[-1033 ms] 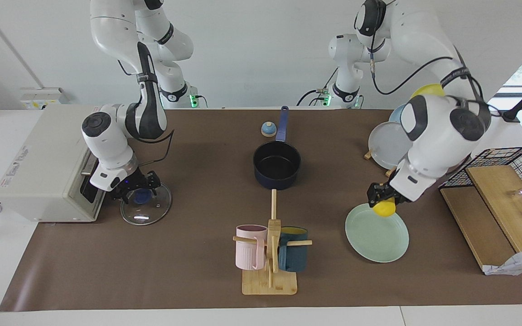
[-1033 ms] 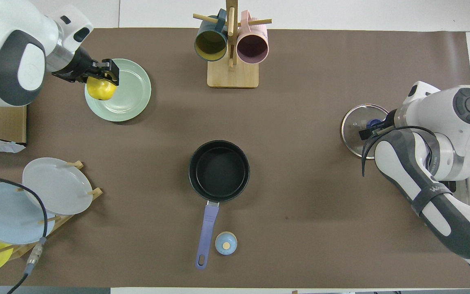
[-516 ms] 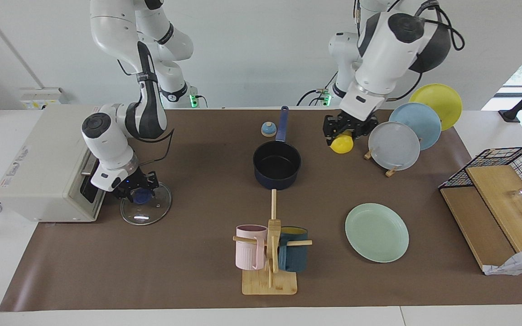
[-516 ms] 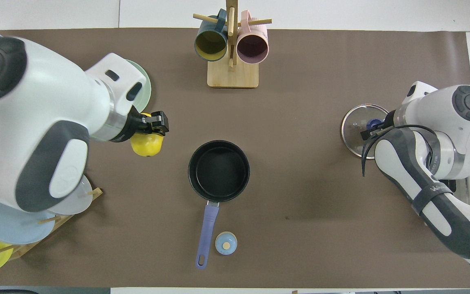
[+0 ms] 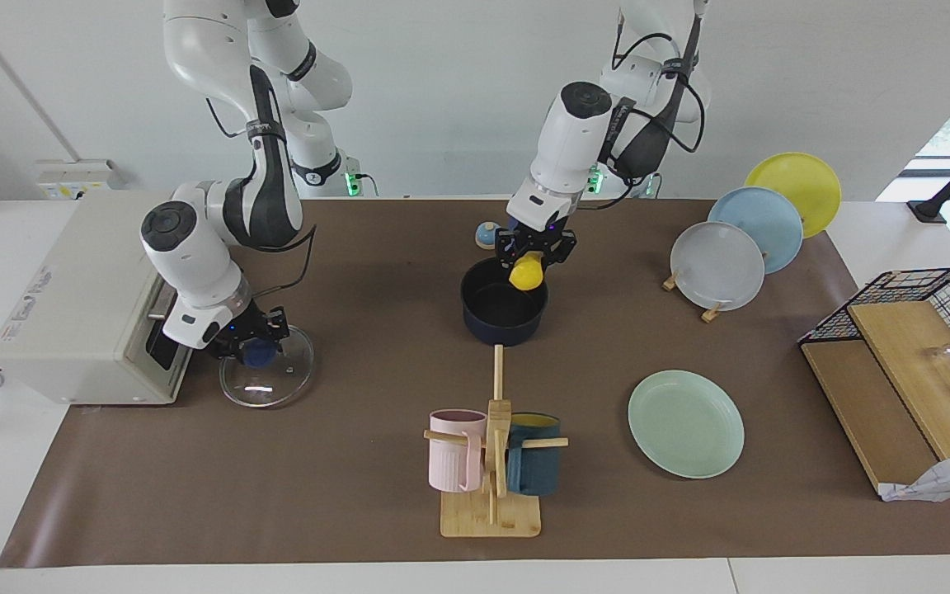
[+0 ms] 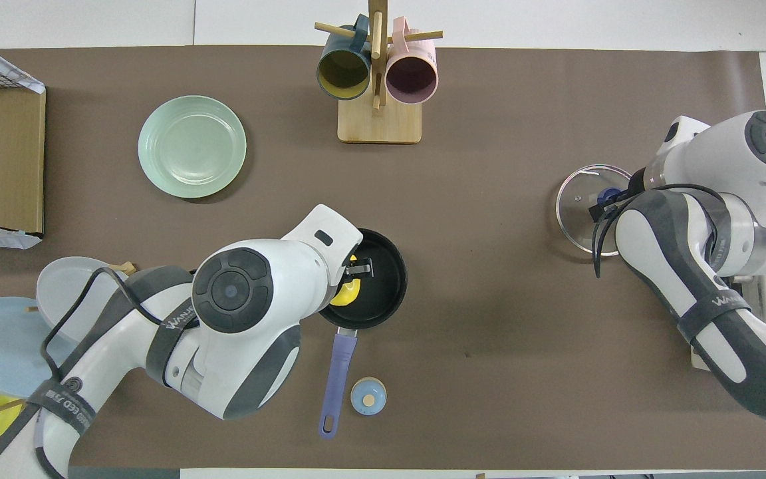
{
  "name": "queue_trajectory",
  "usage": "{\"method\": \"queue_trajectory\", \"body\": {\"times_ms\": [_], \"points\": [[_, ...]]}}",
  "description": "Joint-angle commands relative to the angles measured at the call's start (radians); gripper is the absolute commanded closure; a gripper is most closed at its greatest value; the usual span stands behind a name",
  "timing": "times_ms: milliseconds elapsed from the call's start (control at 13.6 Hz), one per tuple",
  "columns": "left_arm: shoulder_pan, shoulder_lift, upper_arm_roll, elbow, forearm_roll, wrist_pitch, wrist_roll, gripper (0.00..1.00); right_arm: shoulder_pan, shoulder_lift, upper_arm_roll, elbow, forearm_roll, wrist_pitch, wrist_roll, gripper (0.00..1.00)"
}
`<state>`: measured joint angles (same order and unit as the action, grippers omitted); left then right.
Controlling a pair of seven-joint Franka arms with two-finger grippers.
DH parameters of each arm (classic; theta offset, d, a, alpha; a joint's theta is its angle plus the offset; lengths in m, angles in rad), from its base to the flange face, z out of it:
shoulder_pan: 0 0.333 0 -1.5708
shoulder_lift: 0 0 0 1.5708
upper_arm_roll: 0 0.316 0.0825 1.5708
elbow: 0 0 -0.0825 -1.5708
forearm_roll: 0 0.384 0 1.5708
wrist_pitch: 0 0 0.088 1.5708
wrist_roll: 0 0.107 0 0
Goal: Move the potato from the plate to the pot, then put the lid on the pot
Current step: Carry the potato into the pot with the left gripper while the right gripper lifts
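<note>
The pot (image 5: pixel 504 308) sits mid-desk, its black inside bare, its long blue handle (image 6: pixel 334 381) pointing toward the robots. Just above its rim hangs the potato (image 5: pixel 527 272), grasped between the fingers of the left gripper (image 5: pixel 533 252); in the overhead view the yellow lump (image 6: pixel 346 293) shows over the part of the pot's opening nearest the handle, not yet resting on the bottom. The plate (image 5: pixel 686 423) lies bare on the desk, farther from the robots than the pot and toward the left arm's end.

Toward the right arm's end the lid (image 5: pixel 267 377) is held just above the brown mat beside a beige oven-like box (image 5: pixel 79 299). The right gripper (image 5: pixel 256 345) is down on the lid's blue knob (image 6: pixel 608 197), its fingers clenched around it.

A wooden mug tree (image 5: pixel 491 474) carries a pink mug (image 5: pixel 456 462) and a dark teal mug (image 5: pixel 533 465), both hung on pegs. A rack holds grey (image 5: pixel 717 266), blue (image 5: pixel 759 216) and yellow (image 5: pixel 795 180) plates on edge. A small blue-topped bell (image 6: pixel 368 396) stands beside the pot handle.
</note>
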<state>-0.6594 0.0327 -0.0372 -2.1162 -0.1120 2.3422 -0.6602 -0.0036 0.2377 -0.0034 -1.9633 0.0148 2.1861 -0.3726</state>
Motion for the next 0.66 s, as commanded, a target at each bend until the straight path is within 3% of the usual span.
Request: {"method": "queue_trajectory", "body": {"times_ms": [0, 148, 590], "points": [[-0.038, 0.044, 0.020, -0.028, 0.001, 0.103, -0.021, 1.00, -0.004, -0.006, 0.038, 0.075, 0.017, -0.109, -0.019, 0.92], [-0.046, 0.074, 0.022, -0.037, 0.018, 0.146, -0.019, 1.00, 0.000, -0.017, 0.092, 0.135, 0.014, -0.201, 0.065, 1.00], [-0.071, 0.090, 0.023, -0.117, 0.069, 0.203, -0.021, 1.00, 0.168, -0.031, 0.111, 0.265, -0.001, -0.356, 0.387, 1.00]]}}
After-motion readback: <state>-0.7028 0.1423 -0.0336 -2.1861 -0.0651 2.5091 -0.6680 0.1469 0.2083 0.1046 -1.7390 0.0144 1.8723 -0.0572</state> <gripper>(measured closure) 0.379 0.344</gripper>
